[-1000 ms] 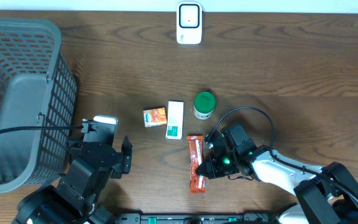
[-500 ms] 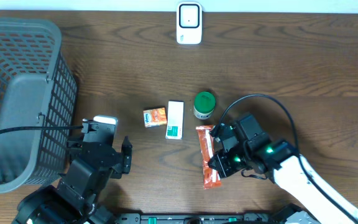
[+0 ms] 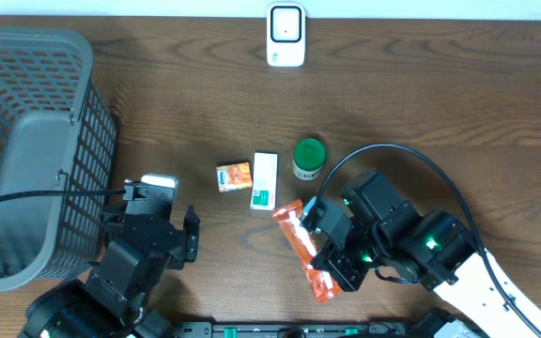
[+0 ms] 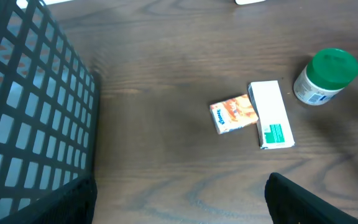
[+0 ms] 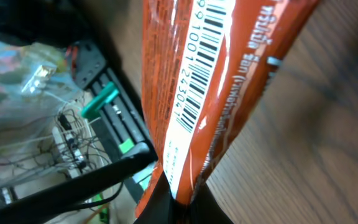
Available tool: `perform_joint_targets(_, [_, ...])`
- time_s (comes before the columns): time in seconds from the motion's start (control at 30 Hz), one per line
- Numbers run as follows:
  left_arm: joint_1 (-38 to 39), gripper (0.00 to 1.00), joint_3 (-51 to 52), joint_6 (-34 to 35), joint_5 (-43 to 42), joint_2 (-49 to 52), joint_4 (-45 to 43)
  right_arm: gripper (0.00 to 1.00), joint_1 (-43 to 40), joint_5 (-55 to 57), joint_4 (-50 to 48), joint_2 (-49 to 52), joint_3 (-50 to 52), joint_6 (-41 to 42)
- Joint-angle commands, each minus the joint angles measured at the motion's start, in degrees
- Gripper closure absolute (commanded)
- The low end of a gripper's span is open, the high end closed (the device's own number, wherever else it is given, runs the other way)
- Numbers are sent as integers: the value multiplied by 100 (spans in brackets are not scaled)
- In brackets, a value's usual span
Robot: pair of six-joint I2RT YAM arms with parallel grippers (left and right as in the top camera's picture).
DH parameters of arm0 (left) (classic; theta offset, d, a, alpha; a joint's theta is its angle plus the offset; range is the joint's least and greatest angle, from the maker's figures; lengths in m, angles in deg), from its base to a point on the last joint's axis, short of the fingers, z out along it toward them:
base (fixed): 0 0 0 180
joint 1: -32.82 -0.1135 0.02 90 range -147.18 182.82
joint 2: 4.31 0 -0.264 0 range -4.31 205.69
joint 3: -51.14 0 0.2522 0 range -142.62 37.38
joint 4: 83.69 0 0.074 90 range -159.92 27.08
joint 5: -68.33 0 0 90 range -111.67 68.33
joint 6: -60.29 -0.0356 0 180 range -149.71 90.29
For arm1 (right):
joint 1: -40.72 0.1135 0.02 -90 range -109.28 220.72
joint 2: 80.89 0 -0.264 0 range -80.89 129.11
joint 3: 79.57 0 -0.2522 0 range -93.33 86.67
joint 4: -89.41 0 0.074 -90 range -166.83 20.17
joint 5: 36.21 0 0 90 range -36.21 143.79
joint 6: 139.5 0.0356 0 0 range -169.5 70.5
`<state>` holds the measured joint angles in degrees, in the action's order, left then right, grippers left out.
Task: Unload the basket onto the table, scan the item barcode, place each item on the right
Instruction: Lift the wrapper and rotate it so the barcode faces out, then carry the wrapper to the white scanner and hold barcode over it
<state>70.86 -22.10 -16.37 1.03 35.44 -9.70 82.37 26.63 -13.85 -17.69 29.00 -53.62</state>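
1 red-orange packet point(image 3: 301, 246) is up off the table point(image 3: 440, 113), tilted, pinched tight near its middle by the right gripper point(image 3: 334, 268), barcode point(image 5: 197, 68) plain in the wrist view, well apart from the 1 scanner point(image 3: 285, 35) at the far edge. On the table: 1 tissue pack point(image 3: 234, 176) against 1 white box point(image 3: 264, 179), 1 green-lid jar point(image 3: 308, 159) just beside, lid on. 1 basket point(image 3: 26, 141) at left, grey floor showing; left gripper point(image 4: 182, 208) near it, jaws wide, holding nothing.

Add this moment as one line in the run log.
right gripper: shut on orange packet | left gripper: open, empty | barcode: visible in right wrist view
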Motion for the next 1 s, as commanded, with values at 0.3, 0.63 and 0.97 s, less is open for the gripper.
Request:
perform_joint_targets(0.3, [24, 15, 35, 31, 94, -4, 20, 99, 260, -9, 254, -79, -330, -457])
perform_joint_targets(0.63, [24, 15, 35, 31, 92, -4, 20, 99, 254, 1419, -129, -13, -330, -157])
perform_joint_targets(0.97, [24, 15, 35, 31, 92, -4, 20, 99, -308, 3333, -1355, 2011, -1239, -391])
